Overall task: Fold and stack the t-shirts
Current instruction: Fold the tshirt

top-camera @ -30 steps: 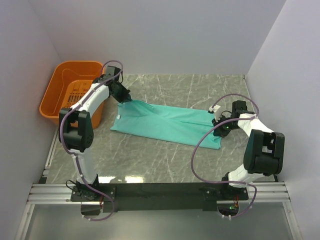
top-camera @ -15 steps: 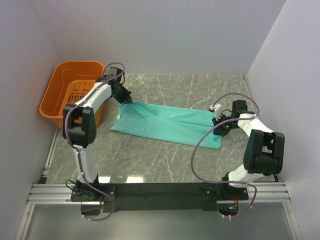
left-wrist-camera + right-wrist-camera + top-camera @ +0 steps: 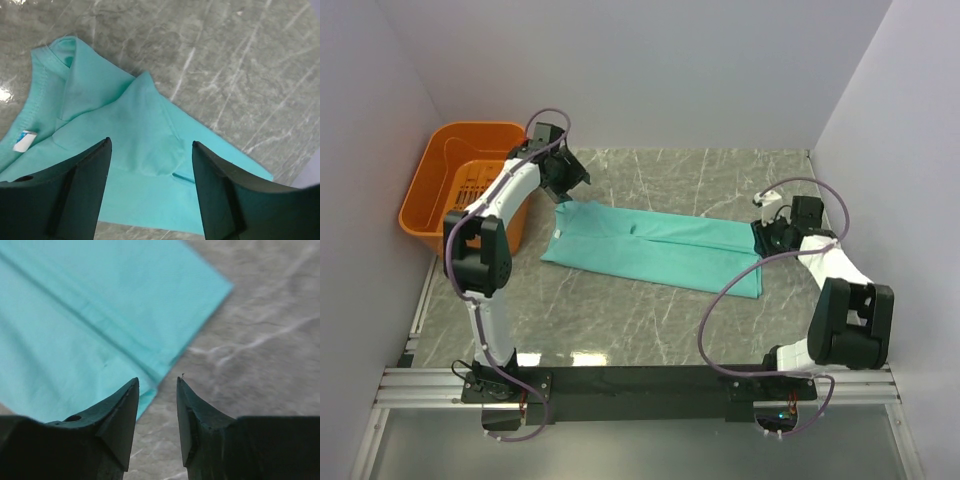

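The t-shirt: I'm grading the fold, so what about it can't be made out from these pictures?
- Layers under the t-shirt: top view, its own top cloth covers them.
- Neck label text: left wrist view, too small.
- Near edge: left wrist view, behind the fingers of the left gripper and cut by the bottom edge.
- Stitching detail: right wrist view, blurred, partly behind the right gripper.

No text can be read here. A small white and blue tag (image 3: 24,141) inside the collar of the teal t-shirt (image 3: 135,130), left edge of the left wrist view, is too small to make out
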`<move>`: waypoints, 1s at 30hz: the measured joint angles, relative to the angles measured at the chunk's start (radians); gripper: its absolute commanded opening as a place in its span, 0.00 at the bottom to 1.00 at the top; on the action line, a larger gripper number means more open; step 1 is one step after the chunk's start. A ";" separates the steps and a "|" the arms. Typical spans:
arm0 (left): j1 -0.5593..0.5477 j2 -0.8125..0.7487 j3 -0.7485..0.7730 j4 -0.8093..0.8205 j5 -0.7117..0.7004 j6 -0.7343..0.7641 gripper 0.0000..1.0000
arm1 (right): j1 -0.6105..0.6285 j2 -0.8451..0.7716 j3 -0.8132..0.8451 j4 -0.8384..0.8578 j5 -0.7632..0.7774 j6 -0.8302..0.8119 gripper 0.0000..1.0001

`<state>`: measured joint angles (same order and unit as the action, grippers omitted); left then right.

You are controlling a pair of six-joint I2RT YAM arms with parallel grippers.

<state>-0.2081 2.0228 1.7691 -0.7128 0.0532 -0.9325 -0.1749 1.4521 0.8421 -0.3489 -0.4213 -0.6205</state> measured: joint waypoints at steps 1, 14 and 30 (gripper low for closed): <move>0.000 -0.018 -0.012 0.013 0.002 0.023 0.72 | -0.001 -0.018 -0.001 0.018 0.024 0.025 0.45; -0.005 -0.750 -0.784 0.279 0.071 0.170 0.83 | -0.034 -0.126 -0.007 -0.229 -0.201 -0.227 0.51; -0.006 -1.019 -1.300 0.560 0.037 -0.035 0.83 | -0.029 0.163 0.297 -0.254 -0.261 -0.011 0.57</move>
<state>-0.2138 1.0035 0.4686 -0.1528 0.0906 -0.9672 -0.2043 1.6150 1.1389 -0.6025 -0.6823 -0.6315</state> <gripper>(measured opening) 0.823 0.555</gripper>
